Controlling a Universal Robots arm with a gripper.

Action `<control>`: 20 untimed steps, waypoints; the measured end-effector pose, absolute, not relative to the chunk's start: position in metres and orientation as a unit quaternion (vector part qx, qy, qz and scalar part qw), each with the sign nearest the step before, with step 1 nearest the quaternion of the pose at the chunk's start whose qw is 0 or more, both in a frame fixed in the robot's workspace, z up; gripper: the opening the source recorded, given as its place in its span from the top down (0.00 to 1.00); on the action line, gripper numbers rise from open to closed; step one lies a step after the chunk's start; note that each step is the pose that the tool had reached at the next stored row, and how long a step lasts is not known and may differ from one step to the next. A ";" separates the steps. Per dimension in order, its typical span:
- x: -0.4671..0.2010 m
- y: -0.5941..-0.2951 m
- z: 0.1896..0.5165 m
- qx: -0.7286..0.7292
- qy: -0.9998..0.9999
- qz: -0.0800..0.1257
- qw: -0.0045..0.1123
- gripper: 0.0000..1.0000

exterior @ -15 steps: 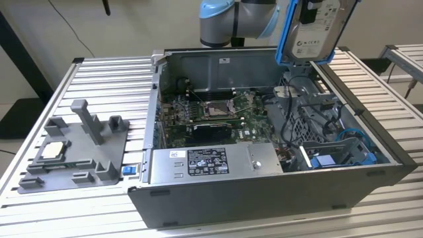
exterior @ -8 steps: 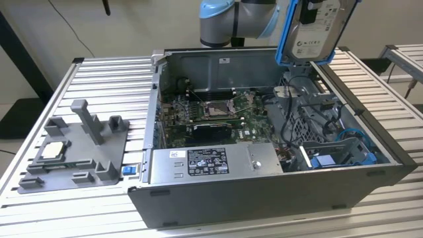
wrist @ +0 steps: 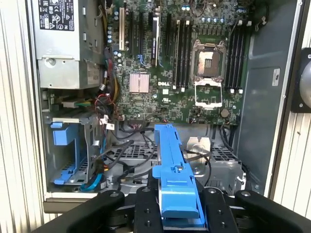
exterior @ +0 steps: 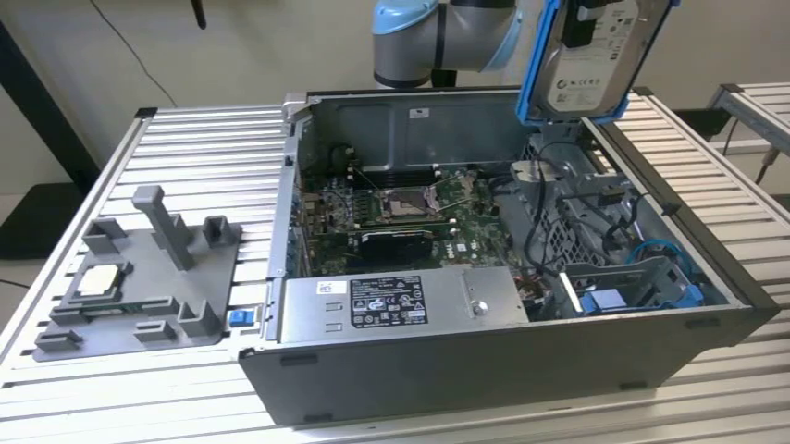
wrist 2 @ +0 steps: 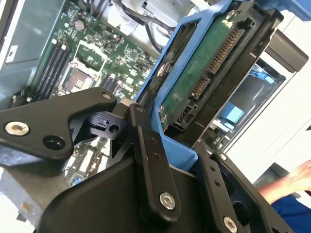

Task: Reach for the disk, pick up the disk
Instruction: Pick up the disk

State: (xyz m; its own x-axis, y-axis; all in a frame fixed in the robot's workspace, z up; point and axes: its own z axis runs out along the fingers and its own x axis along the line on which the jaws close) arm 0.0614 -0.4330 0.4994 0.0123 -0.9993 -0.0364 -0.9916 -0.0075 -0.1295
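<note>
Our pincer [wrist: 177, 204] is closed on the disk [exterior: 590, 57], its black fingers [wrist 2: 150, 160] clamped against the blue side rail [wrist: 175, 170] in both wrist views. In the exterior view the disk hangs upright, label showing, clear above the open computer case [exterior: 494, 370] near its far wall. We judge the reach finished and the pick-up all but complete: the drive is out of the case and carried. What remains calls only for a steady grip, keeping the disk clear of the case wall and the cables [wrist: 121, 150] below. The case rests on the slatted bench [exterior: 198, 148].
</note>
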 end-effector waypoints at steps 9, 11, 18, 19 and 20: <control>0.061 -0.451 0.499 -0.709 0.702 -0.033 0.059 1.00; 0.061 -0.454 0.499 -0.709 0.702 -0.033 0.059 1.00; 0.061 -0.467 0.499 -0.709 0.702 -0.033 0.059 1.00; 0.061 -0.469 0.499 -0.709 0.702 -0.033 0.059 1.00; 0.061 -0.471 0.499 -0.709 0.702 -0.033 0.059 1.00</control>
State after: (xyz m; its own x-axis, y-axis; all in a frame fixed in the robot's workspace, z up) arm 0.0614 -0.4706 0.4987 0.0120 -0.9993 -0.0365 -0.9916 -0.0072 -0.1290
